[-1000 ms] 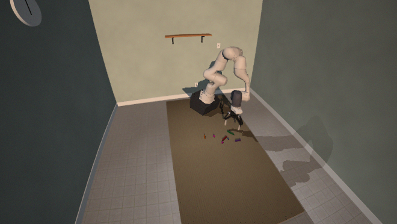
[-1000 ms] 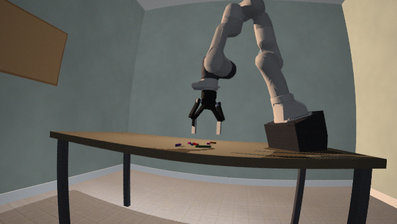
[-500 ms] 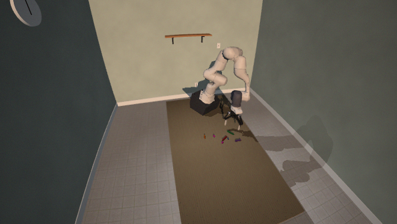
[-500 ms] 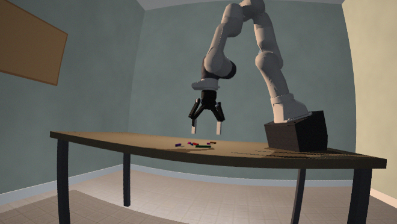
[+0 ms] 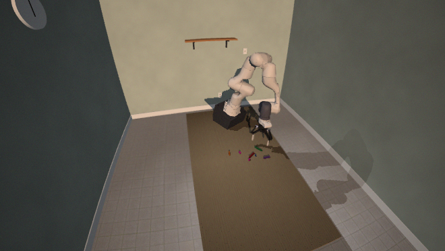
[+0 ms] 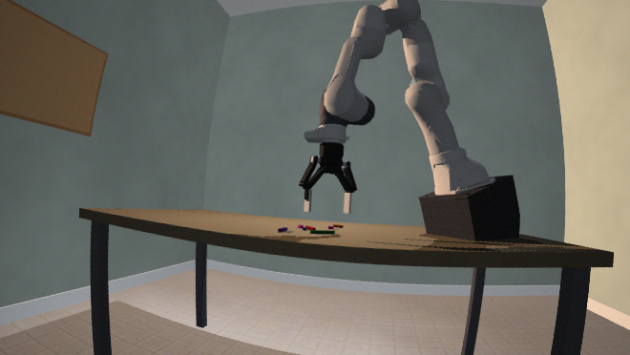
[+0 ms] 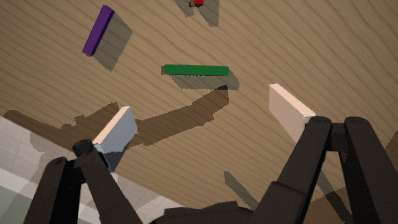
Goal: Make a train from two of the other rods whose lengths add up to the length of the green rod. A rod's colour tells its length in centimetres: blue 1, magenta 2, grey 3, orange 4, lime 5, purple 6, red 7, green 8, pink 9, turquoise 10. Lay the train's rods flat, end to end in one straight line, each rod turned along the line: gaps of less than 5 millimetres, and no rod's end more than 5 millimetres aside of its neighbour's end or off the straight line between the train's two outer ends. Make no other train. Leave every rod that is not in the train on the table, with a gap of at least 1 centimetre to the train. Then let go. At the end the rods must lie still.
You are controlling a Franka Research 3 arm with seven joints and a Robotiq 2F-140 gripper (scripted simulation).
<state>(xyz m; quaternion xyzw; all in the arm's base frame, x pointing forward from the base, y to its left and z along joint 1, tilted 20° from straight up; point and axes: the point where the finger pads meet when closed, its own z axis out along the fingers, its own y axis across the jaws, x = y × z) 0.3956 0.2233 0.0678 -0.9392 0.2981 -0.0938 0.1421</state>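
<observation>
My gripper (image 6: 328, 204) hangs open and empty well above the wooden table. In the wrist view its two pale fingertips straddle the space just in front of the green rod (image 7: 196, 70), which lies flat below. The purple rod (image 7: 98, 30) lies flat to the upper left of the green one, and the end of the red rod (image 7: 198, 2) shows at the top edge. In the top view the green rod (image 5: 258, 148) lies nearest the gripper (image 5: 260, 138), with the red rod (image 5: 251, 155) and purple rod (image 5: 266, 156) just beyond. The orange rod (image 5: 229, 152) and a magenta rod (image 5: 239, 152) lie apart to the left.
The arm's black base block (image 5: 228, 118) stands at the far end of the table. The table's right edge (image 5: 286, 158) runs close to the purple rod. Small rods by the red one are too small to tell apart.
</observation>
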